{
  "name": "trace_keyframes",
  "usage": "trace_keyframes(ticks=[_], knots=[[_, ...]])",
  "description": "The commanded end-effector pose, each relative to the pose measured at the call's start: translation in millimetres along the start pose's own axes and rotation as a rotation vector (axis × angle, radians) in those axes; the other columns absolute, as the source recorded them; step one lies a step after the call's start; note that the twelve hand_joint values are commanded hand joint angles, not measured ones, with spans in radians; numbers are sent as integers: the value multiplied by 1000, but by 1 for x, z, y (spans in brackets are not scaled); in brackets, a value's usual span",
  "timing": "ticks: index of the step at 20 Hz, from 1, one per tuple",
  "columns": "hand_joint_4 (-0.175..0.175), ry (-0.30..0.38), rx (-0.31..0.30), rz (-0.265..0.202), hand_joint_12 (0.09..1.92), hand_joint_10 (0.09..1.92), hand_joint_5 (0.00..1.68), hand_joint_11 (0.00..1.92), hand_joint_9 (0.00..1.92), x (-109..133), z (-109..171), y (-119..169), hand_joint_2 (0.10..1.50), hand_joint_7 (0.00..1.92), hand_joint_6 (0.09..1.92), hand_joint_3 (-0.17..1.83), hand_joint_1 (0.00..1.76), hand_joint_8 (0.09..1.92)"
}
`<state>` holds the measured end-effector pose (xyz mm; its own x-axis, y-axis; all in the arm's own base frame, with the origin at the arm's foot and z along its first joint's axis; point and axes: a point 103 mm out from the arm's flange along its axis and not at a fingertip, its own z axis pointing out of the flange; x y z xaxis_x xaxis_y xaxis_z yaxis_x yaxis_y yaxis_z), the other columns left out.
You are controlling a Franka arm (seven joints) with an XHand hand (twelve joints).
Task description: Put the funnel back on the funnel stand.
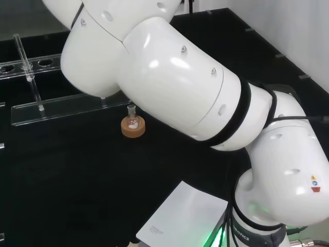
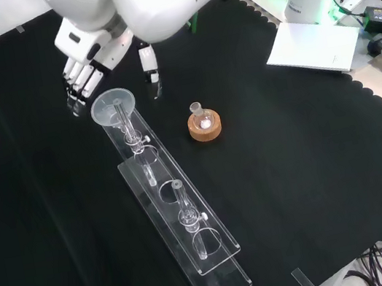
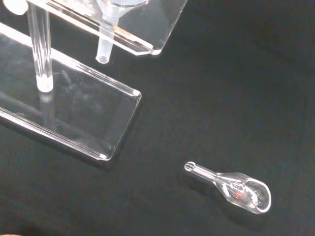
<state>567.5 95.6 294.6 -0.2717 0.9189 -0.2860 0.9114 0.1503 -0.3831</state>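
The clear glass funnel (image 2: 113,106) sits upright in the end hole of the clear acrylic funnel stand (image 2: 211,247). Its stem (image 3: 104,48) hangs through the upper shelf above the base plate (image 3: 74,115). In the front view my hand (image 2: 96,54) hovers just beyond the funnel's rim. The fingers (image 2: 80,82) are relaxed on one side and the thumb (image 2: 151,66) points down on the other, with nothing between them. I cannot tell whether any finger touches the rim. The stand (image 1: 67,106) also shows at the left of the head view.
A small flask on a cork ring (image 2: 204,123) (image 1: 133,126) stands beside the stand. A second glass piece (image 2: 184,205) sits farther along the stand. A small glass scoop (image 3: 235,186) with something red in it lies on the cloth. A white pad (image 2: 314,44) lies by the arm's base.
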Motion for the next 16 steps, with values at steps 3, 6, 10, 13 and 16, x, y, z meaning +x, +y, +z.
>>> trace_keyframes(ticks=[3, 6, 10, 13, 16], knots=[[-21, 81, -140, 65, 1428, 758, 151, 321, 263, -20, -10, -68, 798, 37, 87, 143, 539, 660], [-23, 106, -149, 91, 1427, 746, 172, 326, 297, -25, -7, -85, 822, 59, 87, 155, 566, 674], [-24, 145, -150, 127, 1426, 743, 187, 334, 324, -32, 2, -105, 833, 96, 87, 161, 570, 689], [-25, 169, -155, 143, 1417, 716, 193, 341, 348, -35, 8, -117, 833, 112, 87, 167, 570, 686], [-26, 188, -160, 161, 1415, 710, 197, 342, 359, -39, 14, -128, 834, 119, 87, 170, 567, 686]])
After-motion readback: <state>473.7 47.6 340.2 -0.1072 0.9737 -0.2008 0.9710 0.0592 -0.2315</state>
